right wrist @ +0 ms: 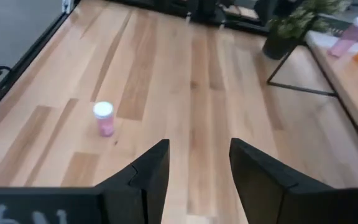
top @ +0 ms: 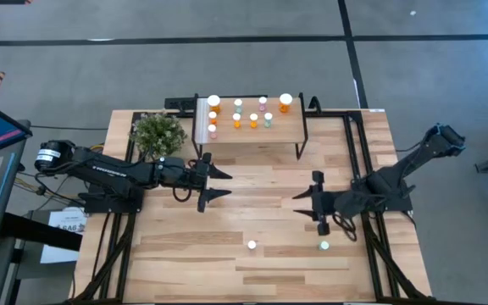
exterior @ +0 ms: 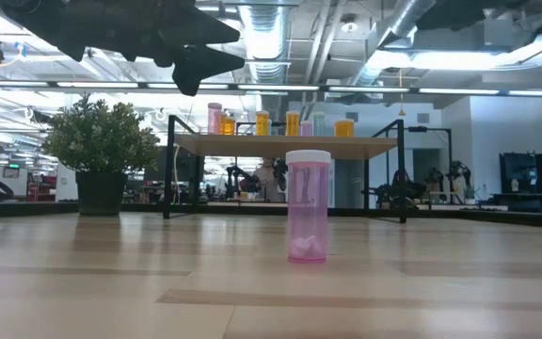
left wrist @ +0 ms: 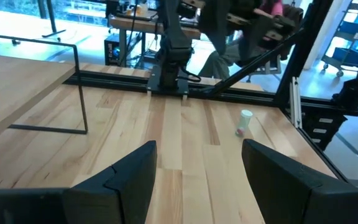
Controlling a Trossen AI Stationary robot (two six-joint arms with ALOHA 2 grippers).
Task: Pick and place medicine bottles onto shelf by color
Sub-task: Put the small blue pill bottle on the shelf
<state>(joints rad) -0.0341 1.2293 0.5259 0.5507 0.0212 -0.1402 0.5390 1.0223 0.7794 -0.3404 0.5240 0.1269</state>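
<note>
Pale wood table (top: 185,254) on grey floor (top: 227,59); left end effector (top: 220,183) and right end effector (top: 307,206) both spread, empty.

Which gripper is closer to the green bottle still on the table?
Right. The right gripper hovers just beside the green bottle; the left gripper is far across the table.

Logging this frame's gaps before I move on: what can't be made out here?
- Bottles on the shelf: too small in the high view for an exact count or colours; the low view overlaps them.
- Green bottle: contents too small in the high view; other views miss it.
- Pink bottle: label unreadable.
- Right gripper: partly out of the low view; left gripper cut off by its top edge.
</note>
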